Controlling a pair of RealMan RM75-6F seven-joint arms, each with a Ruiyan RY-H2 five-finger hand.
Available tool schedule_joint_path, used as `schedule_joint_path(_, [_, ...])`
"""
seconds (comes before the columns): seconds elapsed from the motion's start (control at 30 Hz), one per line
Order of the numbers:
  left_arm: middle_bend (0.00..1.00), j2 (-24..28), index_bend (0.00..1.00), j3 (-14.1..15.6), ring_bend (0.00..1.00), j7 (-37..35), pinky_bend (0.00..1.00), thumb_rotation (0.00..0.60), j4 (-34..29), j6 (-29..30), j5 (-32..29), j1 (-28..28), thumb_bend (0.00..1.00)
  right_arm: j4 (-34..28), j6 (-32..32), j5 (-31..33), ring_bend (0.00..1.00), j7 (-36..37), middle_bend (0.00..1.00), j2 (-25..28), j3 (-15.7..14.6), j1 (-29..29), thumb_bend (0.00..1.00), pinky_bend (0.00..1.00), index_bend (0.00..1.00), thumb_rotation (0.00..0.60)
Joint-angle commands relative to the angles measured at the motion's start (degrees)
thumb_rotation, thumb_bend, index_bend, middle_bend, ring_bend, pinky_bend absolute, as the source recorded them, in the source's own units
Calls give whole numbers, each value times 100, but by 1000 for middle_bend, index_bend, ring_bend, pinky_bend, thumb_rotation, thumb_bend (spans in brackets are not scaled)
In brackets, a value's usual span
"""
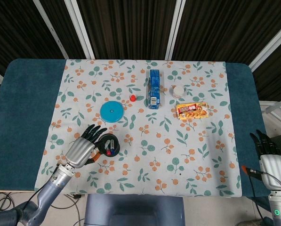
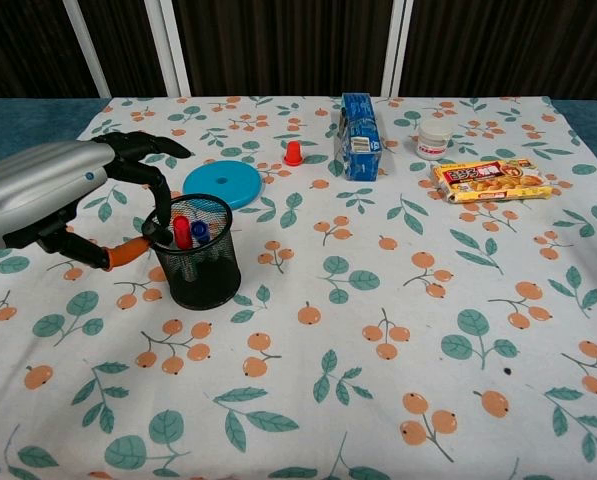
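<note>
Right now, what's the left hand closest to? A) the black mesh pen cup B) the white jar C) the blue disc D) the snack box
A. The left hand sits right beside the black mesh pen cup, with its fingers curving over the rim and its thumb at the cup's side; the other three things lie farther back on the cloth.

Black mesh pen cup (image 2: 199, 254), upright on the floral cloth at seven o'clock from the blue disc (image 2: 224, 184), holding red and blue markers (image 2: 189, 231), with the left hand (image 2: 53, 190) at its nine-o'clock rim.
</note>
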Motion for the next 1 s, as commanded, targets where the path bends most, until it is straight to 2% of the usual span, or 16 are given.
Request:
schedule_joint_path(0.03, [88,-11,474,14,0,22,0,600,8,-4,1,-8,378,0,1,-1,75,2,20,1,-1,-1,99,187,98,600])
schedule_joint_path(0.47, [88,-61,475,35,0,93,0,600,40,-37,-68,-51,379,-2,-1,-6,75,11,20,7,-3,-1,99,187,98,600])
schedule_joint_path(1.0, [86,-75,419,64,0,191,0,600,-21,-53,-88,-96,379,-15,-21,8,75,0,20,13,-7,1,99,187,98,600])
